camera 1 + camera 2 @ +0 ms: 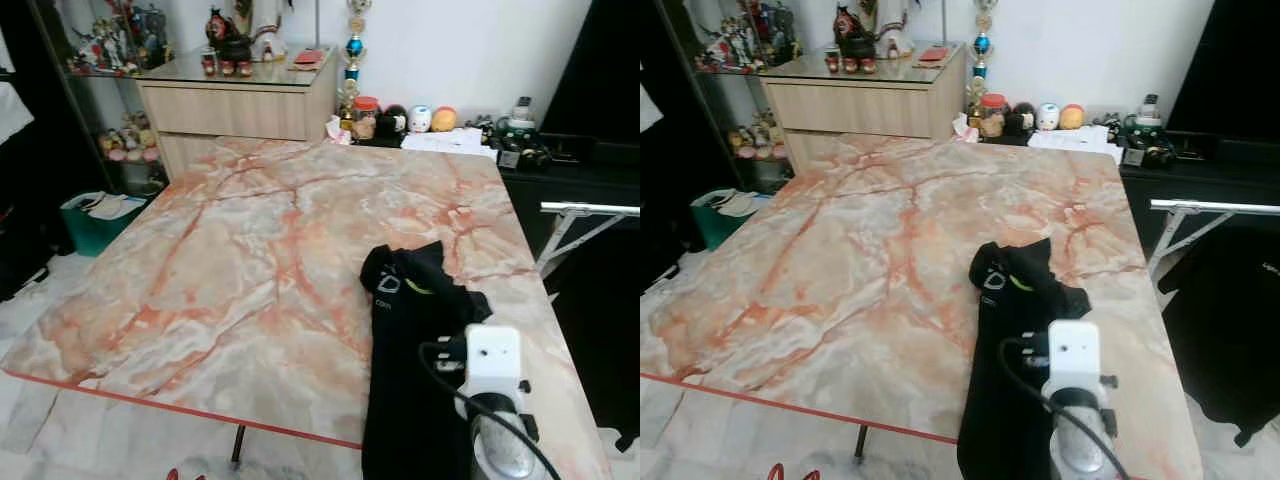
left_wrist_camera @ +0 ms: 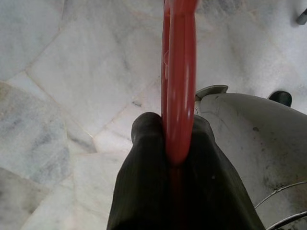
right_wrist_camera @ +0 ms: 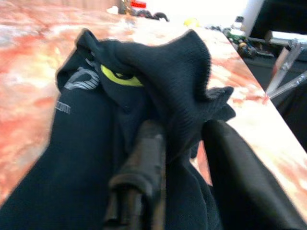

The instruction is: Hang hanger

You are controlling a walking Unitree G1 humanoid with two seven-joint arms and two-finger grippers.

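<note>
Only one short bit of lettering can be read with any certainty. The black garment [image 3: 96, 143], bunched just ahead of the right gripper's [image 3: 184, 143] jaws, carries a grey emblem [image 3: 79, 79] and a short line of pale lettering [image 3: 62, 107] beside it, which reads "com", with a yellow-green mark [image 3: 117, 76] nearby that bears no legible characters.

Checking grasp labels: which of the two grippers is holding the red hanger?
The left gripper: its black fingers clamp the red hanger above the floor. The right gripper is at the black shirt on the marble table.
</note>
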